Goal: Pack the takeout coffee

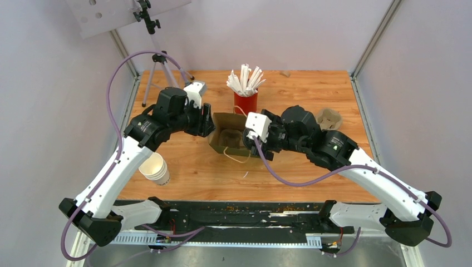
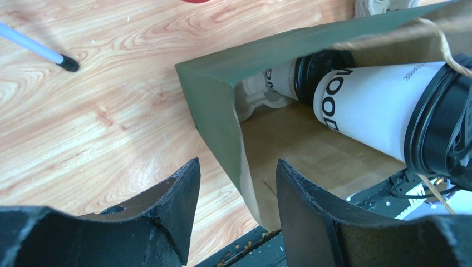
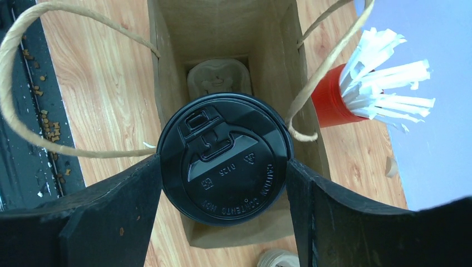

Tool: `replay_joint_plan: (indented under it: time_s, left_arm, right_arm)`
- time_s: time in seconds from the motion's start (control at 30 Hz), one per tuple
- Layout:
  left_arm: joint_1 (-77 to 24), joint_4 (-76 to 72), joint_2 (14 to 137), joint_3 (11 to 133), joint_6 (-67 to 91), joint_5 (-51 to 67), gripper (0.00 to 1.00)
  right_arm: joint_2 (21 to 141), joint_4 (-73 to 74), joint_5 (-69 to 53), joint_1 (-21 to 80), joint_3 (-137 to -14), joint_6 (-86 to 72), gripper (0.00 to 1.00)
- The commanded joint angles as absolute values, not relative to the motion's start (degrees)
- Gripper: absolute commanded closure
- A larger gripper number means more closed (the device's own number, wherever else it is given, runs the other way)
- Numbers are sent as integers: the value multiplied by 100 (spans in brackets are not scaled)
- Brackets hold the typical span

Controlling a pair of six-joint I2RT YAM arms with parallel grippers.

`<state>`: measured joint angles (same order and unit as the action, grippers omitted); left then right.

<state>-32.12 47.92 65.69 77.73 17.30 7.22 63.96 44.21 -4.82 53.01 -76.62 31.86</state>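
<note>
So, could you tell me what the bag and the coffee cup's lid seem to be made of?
The bag looks like matte kraft paper: brown inside, creased, twisted-cord handles. The coffee lid looks like glossy black moulded plastic, with embossed lettering.

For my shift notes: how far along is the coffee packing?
Done: the green paper bag stands open with a moulded pulp tray at its bottom. In hand: the right fingers clamp the white paper cup with a black plastic lid, partway into the bag. Remaining: lower it into the tray and release.
</note>
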Motion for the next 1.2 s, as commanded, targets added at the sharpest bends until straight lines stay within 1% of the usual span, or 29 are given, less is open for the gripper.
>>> replay_joint_plan:
  time_s: [0.0, 0.13, 0.3, 0.47, 0.57, 0.97, 1.07, 1.17]
  left_arm:
    - [-3177, 4894, 6436, 7854, 1875, 493, 40]
    - [-3134, 4682, 6370, 7703, 1907, 732, 40]
    - [-3085, 4528, 6244, 7561, 1879, 1181, 49]
    - [-3085, 4414, 6091, 7315, 1845, 1316, 51]
    - [-3083, 4254, 6040, 7164, 1811, 1450, 55]
    - [-3085, 3857, 6029, 7070, 1906, 1355, 57]
    - [-3085, 3862, 6047, 7084, 1890, 1372, 66]
    - [-3085, 3834, 6065, 7078, 1915, 1432, 77]
  right_arm:
    - [6342, 3936, -39, 5647, -7514, 3303, 37]
    - [6434, 3967, 250, 5905, -7512, 3387, 37]
    - [6505, 4052, 378, 6066, -7515, 3427, 37]
    - [6529, 4008, 413, 6154, -7519, 3412, 37]
    - [6530, 4016, 413, 6199, -7497, 3431, 37]
    - [6598, 3969, 508, 6375, -7483, 3538, 38]
    - [6609, 4003, 571, 6419, -7550, 3568, 38]
    - [6601, 4039, 580, 6471, -7626, 3572, 38]
